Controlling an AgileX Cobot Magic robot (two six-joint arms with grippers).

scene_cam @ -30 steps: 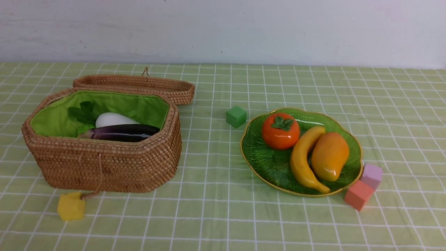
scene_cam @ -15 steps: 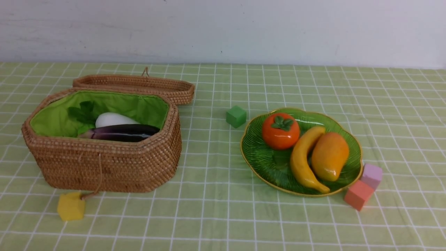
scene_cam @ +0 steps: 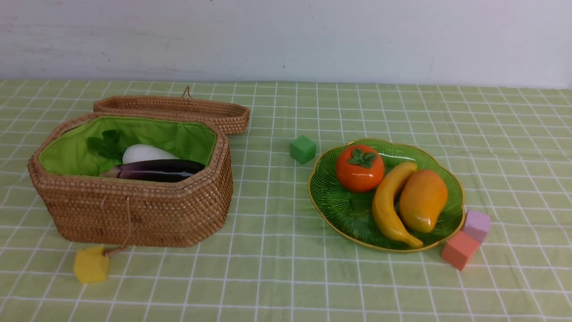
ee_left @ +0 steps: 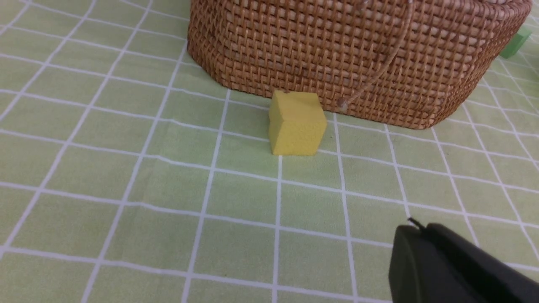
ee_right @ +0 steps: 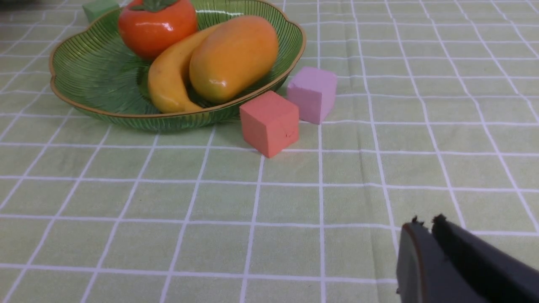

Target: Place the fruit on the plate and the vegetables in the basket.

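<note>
left gripper [ee_left: 414,227]: closed, empty, parked low near the basket [scene_cam: 134,214]
right gripper [ee_right: 425,227]: pinched nearly shut, nothing in it
plate [scene_cam: 330,201]: persimmon [scene_cam: 359,167], banana [scene_cam: 389,205], mango [scene_cam: 422,200] all on
basket: eggplant [scene_cam: 156,170], radish [scene_cam: 143,153] visible (gourd and carrot hidden, can't confirm)
left: looks about done

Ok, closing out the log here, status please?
Both end effectors shut, empty: left, right. Persimmon, banana, mango on plate. Eggplant, radish in basket. Nothing obstructing.
</note>
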